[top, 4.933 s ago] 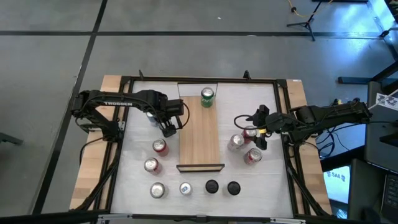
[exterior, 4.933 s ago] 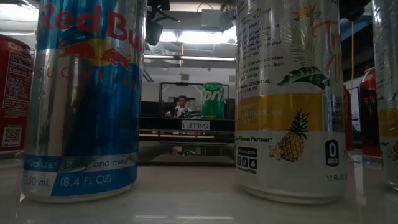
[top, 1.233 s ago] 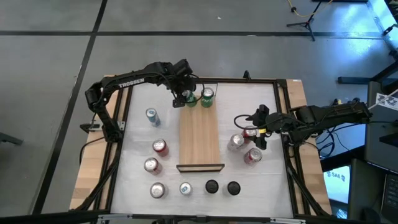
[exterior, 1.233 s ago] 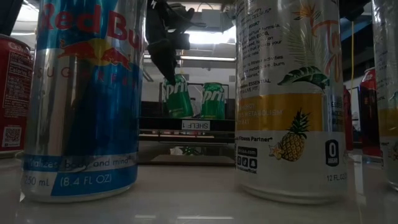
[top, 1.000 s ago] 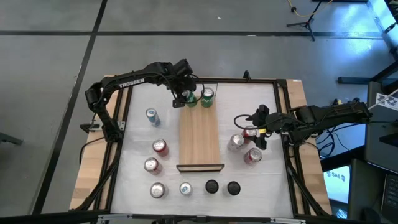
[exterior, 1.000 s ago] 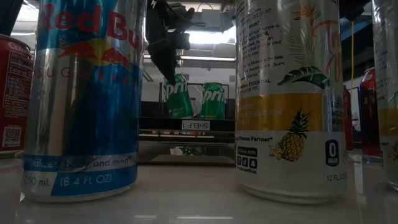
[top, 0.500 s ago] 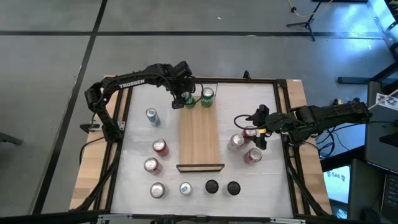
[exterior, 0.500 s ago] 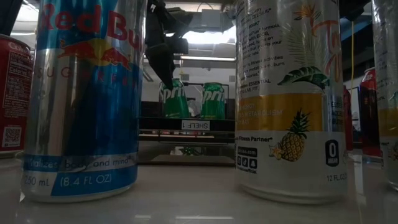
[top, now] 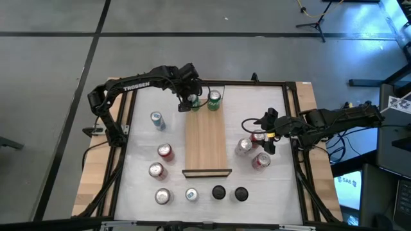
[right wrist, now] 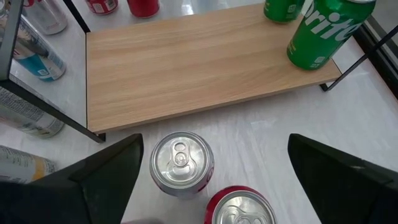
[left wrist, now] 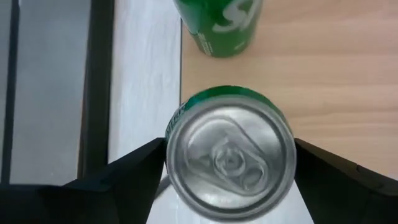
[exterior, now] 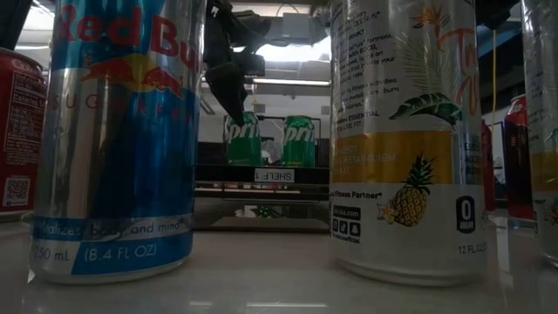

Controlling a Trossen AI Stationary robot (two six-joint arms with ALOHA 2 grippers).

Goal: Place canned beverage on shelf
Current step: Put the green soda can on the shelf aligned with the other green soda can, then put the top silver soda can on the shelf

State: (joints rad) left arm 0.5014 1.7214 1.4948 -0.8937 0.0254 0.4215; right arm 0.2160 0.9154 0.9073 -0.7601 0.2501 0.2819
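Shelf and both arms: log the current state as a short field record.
shelf: light-wood plank, mid-table
cans on shelf: two green cans, far end
first green can: upright, free
second green can: upright between left gripper jaws
right gripper: jaws open, over cans beside shelf
red-rimmed can: below right gripper, on table

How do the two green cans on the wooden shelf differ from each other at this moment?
The green can nearer the left arm stands between the fingers of the left gripper; the other green can stands free, with no gripper at it. The first can stands at the shelf's long edge, the second near the opposite one. Both are upright Sprite cans, side by side at the shelf's far end. The right gripper waits above other cans beside the shelf.
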